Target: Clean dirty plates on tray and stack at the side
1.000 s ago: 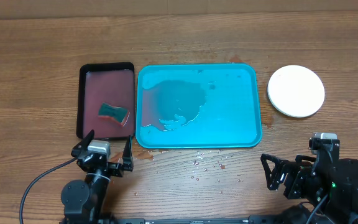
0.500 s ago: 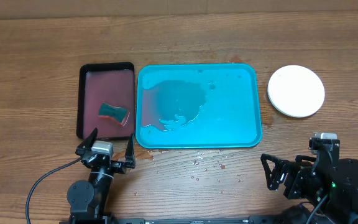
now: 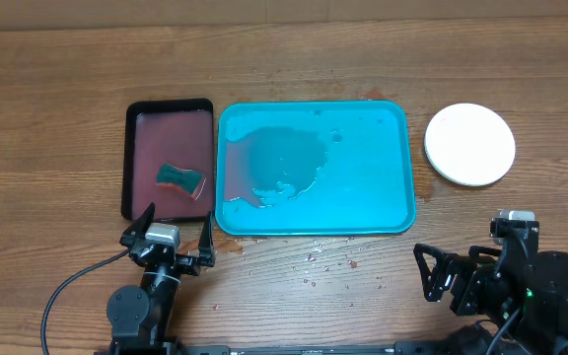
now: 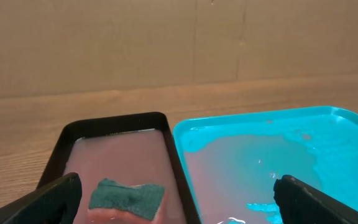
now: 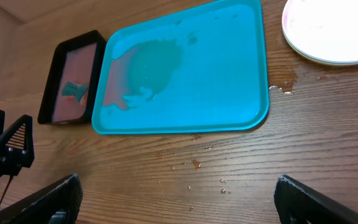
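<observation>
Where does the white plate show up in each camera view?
Overhead: the white plate lies at the right, just past the right end of the blue tray.
Left wrist: not in the picture.
Right wrist: top right corner, cut off by the frame edge.
Shared landmark: the blue tray, visible in all three views.

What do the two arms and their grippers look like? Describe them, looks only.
Both are black. The left gripper has two pointed, ribbed triangular fingers, a silver block behind them and a black cable curling away from its base. The right gripper has the same kind of black fingers; behind it sit a pale block and a small green light.
</observation>
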Controlling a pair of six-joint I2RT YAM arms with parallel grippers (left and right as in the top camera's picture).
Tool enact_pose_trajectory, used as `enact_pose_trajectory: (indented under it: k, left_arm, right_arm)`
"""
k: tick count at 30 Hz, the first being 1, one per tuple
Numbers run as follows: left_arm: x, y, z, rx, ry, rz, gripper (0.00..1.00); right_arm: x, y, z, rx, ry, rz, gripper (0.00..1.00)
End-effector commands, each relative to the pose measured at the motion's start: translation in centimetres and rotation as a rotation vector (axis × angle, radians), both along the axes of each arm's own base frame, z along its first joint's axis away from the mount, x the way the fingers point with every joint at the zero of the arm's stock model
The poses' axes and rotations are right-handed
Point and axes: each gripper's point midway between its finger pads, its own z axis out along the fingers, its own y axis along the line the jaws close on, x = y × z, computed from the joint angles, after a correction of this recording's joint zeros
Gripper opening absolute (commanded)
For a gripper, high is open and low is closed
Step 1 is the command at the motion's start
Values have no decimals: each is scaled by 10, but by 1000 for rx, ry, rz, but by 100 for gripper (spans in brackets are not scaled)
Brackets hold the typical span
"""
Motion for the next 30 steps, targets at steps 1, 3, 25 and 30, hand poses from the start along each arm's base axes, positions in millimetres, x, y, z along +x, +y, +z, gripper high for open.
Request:
enact_pose_trajectory:
  k: [1,3,25,30]
  left_arm:
    - [0,0,0,-10,-10,-1,100]
    - [0,0,0,-10,-10,-1,100]
    - [0,0,0,-10,-9,-1,100]
    - [0,0,0,-10,-9,-1,100]
  right_arm:
    - [-1,1,2,8,-12,5,100]
    - [-1,1,2,8,-12,5,100]
    - [76,11,-70,-42,-434,7,100]
    - [83,10,-97,4,-528,-8,100]
